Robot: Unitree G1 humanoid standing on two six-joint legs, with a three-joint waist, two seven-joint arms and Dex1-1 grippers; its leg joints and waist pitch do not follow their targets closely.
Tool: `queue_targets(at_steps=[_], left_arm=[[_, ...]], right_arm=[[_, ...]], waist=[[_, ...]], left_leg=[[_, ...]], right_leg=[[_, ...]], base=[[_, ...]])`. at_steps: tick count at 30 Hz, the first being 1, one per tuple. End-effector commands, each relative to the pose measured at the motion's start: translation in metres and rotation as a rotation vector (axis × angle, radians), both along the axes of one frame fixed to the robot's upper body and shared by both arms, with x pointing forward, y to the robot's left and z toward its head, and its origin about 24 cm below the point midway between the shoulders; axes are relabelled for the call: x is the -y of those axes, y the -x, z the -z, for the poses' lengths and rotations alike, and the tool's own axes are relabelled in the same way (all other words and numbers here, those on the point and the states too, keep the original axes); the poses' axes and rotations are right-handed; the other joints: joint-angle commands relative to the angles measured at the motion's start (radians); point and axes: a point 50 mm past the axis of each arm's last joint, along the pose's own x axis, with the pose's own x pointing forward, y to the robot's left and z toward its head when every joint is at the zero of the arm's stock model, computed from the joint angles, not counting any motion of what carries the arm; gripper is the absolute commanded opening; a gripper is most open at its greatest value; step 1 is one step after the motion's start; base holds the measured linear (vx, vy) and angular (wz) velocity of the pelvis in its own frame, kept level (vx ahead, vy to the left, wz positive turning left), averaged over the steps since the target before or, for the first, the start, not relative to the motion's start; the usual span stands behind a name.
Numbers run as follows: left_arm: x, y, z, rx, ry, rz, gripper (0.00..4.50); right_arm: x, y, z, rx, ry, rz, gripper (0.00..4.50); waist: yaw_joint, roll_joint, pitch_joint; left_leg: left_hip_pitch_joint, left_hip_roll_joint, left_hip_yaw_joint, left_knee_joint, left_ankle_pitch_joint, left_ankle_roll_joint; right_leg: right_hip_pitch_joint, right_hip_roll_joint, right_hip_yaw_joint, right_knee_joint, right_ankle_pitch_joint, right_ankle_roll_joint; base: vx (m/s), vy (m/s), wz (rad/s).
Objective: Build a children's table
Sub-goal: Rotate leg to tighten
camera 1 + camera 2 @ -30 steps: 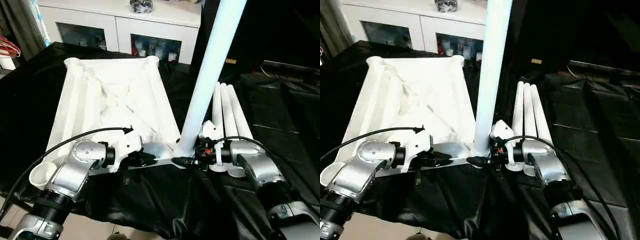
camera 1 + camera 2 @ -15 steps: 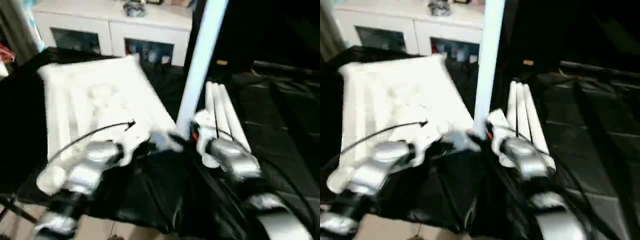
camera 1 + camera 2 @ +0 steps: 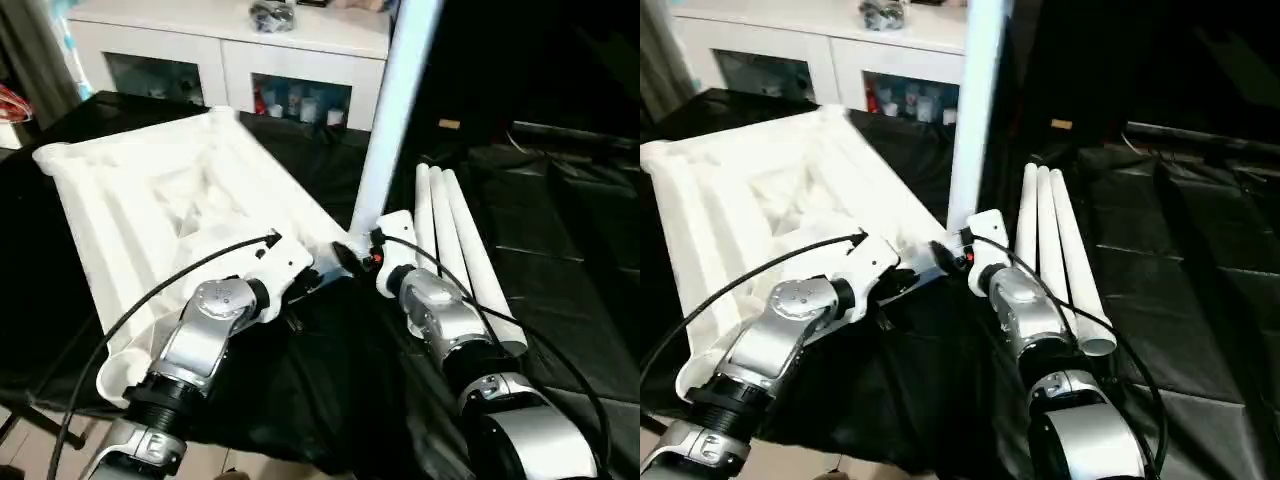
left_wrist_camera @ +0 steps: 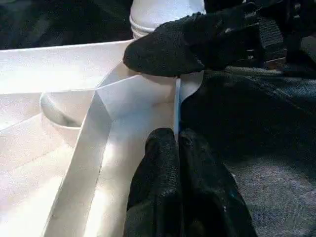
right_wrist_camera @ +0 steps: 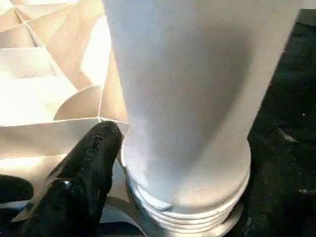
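One leg stands upright in the tabletop's near corner socket, three spare legs beside it. Left gripper pinches the tabletop's rim; right gripper sits at the leg's base, grip unclear.

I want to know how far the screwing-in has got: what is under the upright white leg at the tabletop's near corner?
The upright white tubular leg stands in a round corner socket of the white ribbed plastic tabletop. Threaded rings show at its base; the socket hides anything lower.
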Motion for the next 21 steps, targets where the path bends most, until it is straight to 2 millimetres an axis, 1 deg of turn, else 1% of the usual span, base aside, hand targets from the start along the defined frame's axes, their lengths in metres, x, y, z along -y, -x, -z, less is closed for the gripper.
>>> queue_targets(at_steps=[1,2,3,4,6,7,8,10,12,13,15,16,17,18,20,21], left_arm=[[0.021,0.005,-0.009,0.042,0.057,0.122,0.0],[0.02,0.007,-0.008,0.038,0.057,0.135,0.0],[0.015,0.011,-0.007,0.017,0.052,0.19,0.0],[0.012,0.013,-0.006,0.006,0.047,0.215,0.0],[0.006,0.015,-0.004,-0.007,0.031,0.244,0.0],[0.003,0.016,-0.004,-0.017,0.025,0.26,0.0],[0.001,0.017,-0.003,-0.023,0.021,0.27,0.0],[-0.005,0.018,-0.003,-0.036,0.011,0.296,0.0],[-0.011,0.02,-0.003,-0.049,-0.005,0.321,0.0],[-0.016,0.021,-0.003,-0.059,-0.011,0.339,0.0],[-0.018,0.021,-0.003,-0.064,-0.012,0.346,0.0],[-0.02,0.022,-0.003,-0.068,-0.015,0.356,0.0],[-0.024,0.023,-0.003,-0.078,-0.015,0.382,0.0],[-0.024,0.024,-0.003,-0.081,-0.014,0.389,0.0],[-0.025,0.026,-0.002,-0.093,-0.015,0.411,0.0],[-0.025,0.026,-0.002,-0.093,-0.015,0.411,0.0]], right_arm=[[-0.039,0.02,0.013,-0.059,-0.001,-0.266,3.77],[-0.037,0.02,0.012,-0.054,-0.002,-0.28,3.77],[-0.029,0.021,0.01,-0.03,0.001,-0.343,3.77],[-0.024,0.022,0.008,-0.021,-0.006,-0.378,3.77],[-0.017,0.023,0.007,-0.007,-0.006,-0.427,3.77],[-0.013,0.025,0.006,-0.001,-0.005,-0.464,3.77],[-0.01,0.026,0.005,0.003,-0.004,-0.489,3.77],[-0.003,0.029,0.003,0.01,0.005,-0.547,3.77],[0.005,0.032,0.001,0.013,0.005,-0.608,3.77],[0.012,0.035,-0.001,0.012,0.007,-0.667,3.77],[0.015,0.037,-0.002,0.01,0.009,-0.694,3.77],[0.018,0.038,-0.003,0.012,0.015,-0.718,3.77],[0.023,0.041,-0.004,0.01,0.026,-0.754,3.77],[0.024,0.041,-0.004,0.009,0.028,-0.763,3.77],[0.026,0.042,-0.004,0.005,0.037,-0.781,3.57],[0.026,0.042,-0.004,0.005,0.037,-0.781,3.57]], waist=[[0.0,0.009,-0.054],[-0.001,0.01,-0.056],[-0.002,0.01,-0.055],[-0.003,0.01,-0.055],[-0.004,0.012,-0.054],[-0.005,0.011,-0.054],[-0.003,0.011,-0.055],[-0.005,0.01,-0.056],[-0.003,0.009,-0.058],[-0.002,0.008,-0.059],[0.002,0.008,-0.057],[0.007,0.009,-0.056],[0.011,0.009,-0.054],[0.014,0.009,-0.055],[0.019,0.009,-0.054],[0.02,0.009,-0.054]], left_leg=[[-0.002,0.042,-0.013,-0.066,-0.219,0.021],[-0.004,0.043,-0.013,-0.064,-0.212,0.025],[-0.006,0.042,-0.013,-0.063,-0.206,0.028],[-0.007,0.042,-0.012,-0.062,-0.207,0.037],[-0.006,0.043,-0.012,-0.062,-0.202,0.045],[-0.006,0.043,-0.011,-0.062,-0.198,0.046],[-0.004,0.043,-0.011,-0.06,-0.194,0.048],[-0.005,0.044,-0.011,-0.06,-0.179,0.053],[-0.003,0.043,-0.009,-0.056,-0.163,0.062],[-0.005,0.042,-0.008,-0.054,-0.155,0.071],[-0.005,0.043,-0.006,-0.054,-0.153,0.079],[-0.003,0.045,-0.006,-0.054,-0.159,0.078],[-0.002,0.046,-0.006,-0.055,-0.167,0.076],[-0.001,0.047,-0.006,-0.055,-0.174,0.073],[0.001,0.048,-0.005,-0.056,-0.184,0.063],[0.002,0.048,-0.005,-0.056,-0.188,0.061]], right_leg=[[0.04,-0.089,0.054,-0.079,-0.236,-0.164],[0.041,-0.088,0.053,-0.077,-0.215,-0.168],[0.042,-0.088,0.053,-0.076,-0.205,-0.172],[0.042,-0.087,0.053,-0.075,-0.195,-0.175],[0.042,-0.086,0.053,-0.075,-0.186,-0.182],[0.043,-0.086,0.053,-0.074,-0.178,-0.187],[0.044,-0.086,0.053,-0.073,-0.169,-0.191],[0.045,-0.085,0.053,-0.067,-0.135,-0.207],[0.046,-0.084,0.054,-0.064,-0.098,-0.217],[0.048,-0.084,0.054,-0.061,-0.076,-0.222],[0.047,-0.082,0.052,-0.061,-0.077,-0.225],[0.046,-0.082,0.051,-0.064,-0.093,-0.224],[0.043,-0.082,0.051,-0.065,-0.113,-0.223],[0.043,-0.083,0.051,-0.066,-0.127,-0.22],[0.041,-0.083,0.051,-0.067,-0.147,-0.218],[0.039,-0.083,0.052,-0.068,-0.152,-0.217]], base=[[0.0,0.0,0.0],[0.0,0.0,0.0],[0.0,0.0,0.0],[0.0,0.0,0.0],[0.0,0.0,0.0],[0.0,0.0,0.0],[0.0,0.0,0.0],[0.0,0.0,0.0],[0.0,0.0,0.0],[0.0,0.0,0.0],[0.0,0.0,0.0],[0.0,0.0,0.0],[0.0,0.0,0.0],[0.0,0.0,0.0],[0.0,0.0,0.0],[0.0,0.0,0.0]])
